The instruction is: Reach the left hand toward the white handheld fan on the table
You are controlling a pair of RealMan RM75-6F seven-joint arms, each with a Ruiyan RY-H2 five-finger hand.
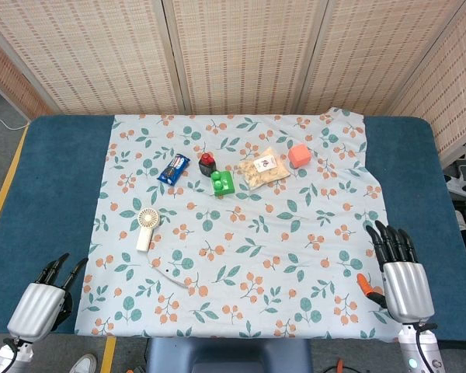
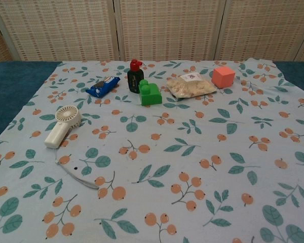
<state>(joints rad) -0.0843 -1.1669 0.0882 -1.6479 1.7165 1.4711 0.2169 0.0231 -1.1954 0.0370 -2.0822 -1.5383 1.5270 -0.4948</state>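
Across my table [image 1: 54, 167] lies a leaf-and-berry cloth [image 1: 241, 233], and along its far side I see a blue snack packet [image 1: 173, 168], a dark bottle with a red cap [image 1: 207, 162] just behind a green block [image 1: 223, 183], a clear bag of snacks [image 1: 262, 169] (white label on top), and a coral cube [image 1: 299, 155].

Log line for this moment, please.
left hand: open, table edge | white fan: untouched, lying flat | right hand: open, idle | reach: not begun

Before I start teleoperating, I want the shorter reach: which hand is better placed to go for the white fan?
Left. The white handheld fan lies on the cloth's left side, nearer the left hand; the right hand rests at the opposite edge.
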